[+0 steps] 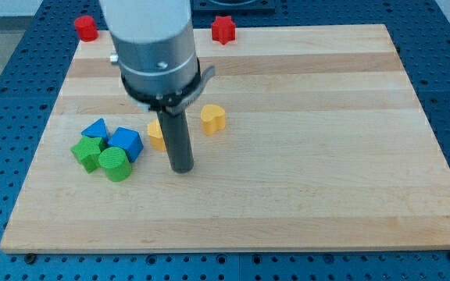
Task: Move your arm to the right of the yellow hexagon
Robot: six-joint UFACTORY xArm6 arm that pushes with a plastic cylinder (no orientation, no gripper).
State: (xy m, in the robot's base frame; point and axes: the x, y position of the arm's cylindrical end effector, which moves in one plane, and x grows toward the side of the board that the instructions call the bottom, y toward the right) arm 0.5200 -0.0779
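Observation:
Two yellow blocks lie near the board's middle left. One yellow block (155, 134) is partly hidden behind my rod, so its shape is unclear; it may be the hexagon. The other yellow block (212, 119) lies in full view to the rod's right, rounded with a notch on top. My tip (182, 168) rests on the board just below and right of the hidden yellow block, and below and left of the other one. It touches neither as far as I can tell.
A cluster lies left of the tip: a blue block (94, 129), a blue cube (125, 143), a green star-like block (89, 153) and a round green block (116, 165). A red block (85, 27) and a red star (223, 29) sit at the board's top edge (303, 28).

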